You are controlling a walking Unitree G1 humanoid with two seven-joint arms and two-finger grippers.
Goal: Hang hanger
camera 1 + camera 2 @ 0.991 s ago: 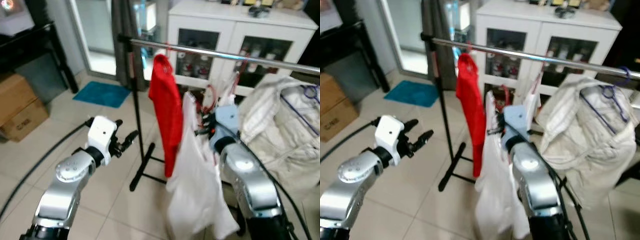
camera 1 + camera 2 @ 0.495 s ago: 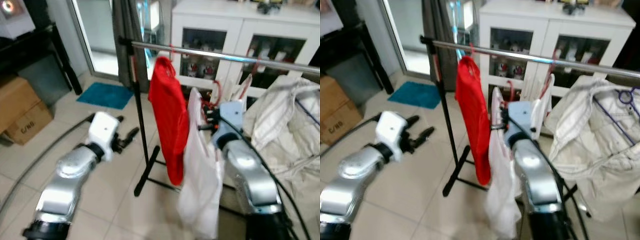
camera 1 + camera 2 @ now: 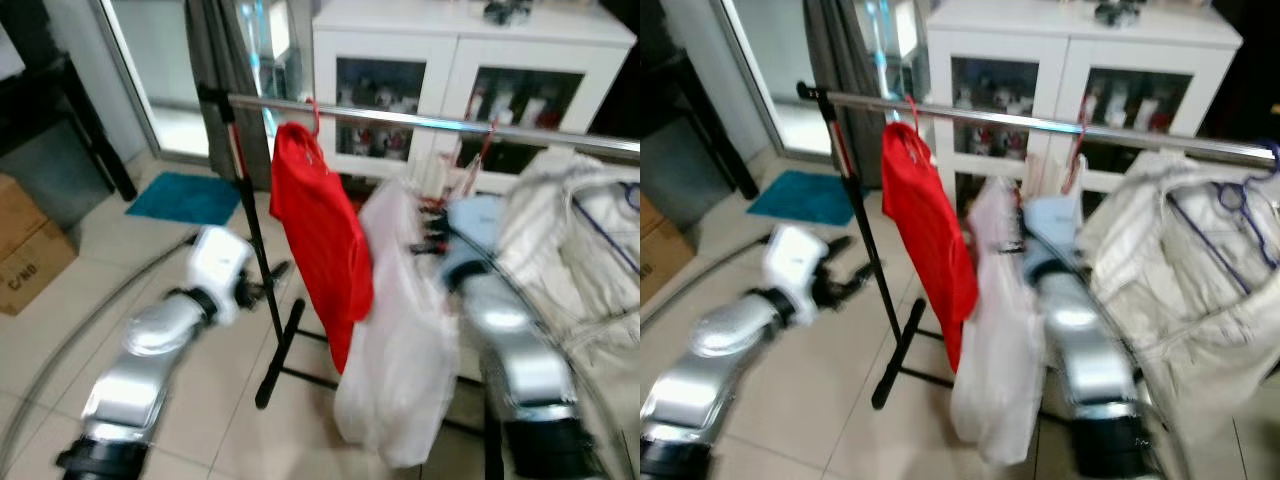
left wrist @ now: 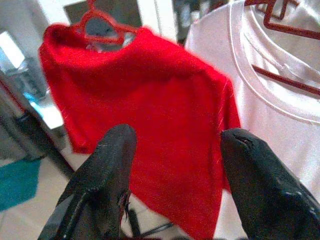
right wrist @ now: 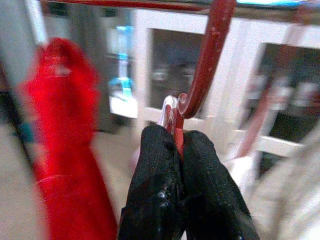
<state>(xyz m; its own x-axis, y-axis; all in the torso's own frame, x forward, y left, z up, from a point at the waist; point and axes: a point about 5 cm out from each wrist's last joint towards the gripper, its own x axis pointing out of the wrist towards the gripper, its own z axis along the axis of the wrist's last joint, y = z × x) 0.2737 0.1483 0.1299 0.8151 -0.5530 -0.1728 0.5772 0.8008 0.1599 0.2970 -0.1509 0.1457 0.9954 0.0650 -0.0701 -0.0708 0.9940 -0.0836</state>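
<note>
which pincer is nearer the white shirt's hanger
Right. The right pincer is shut on the red hanger that carries the white shirt. The left pincer is open, out past the red shirt by the rack's post.

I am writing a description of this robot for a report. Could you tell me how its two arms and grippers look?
Both arms are silver metal with rounded joints. The left arm ends in a white wrist block; the right arm has a pale blue-white one. A dark cable runs along each arm. The left gripper and the right gripper each have two long, glossy black fingers.
</note>
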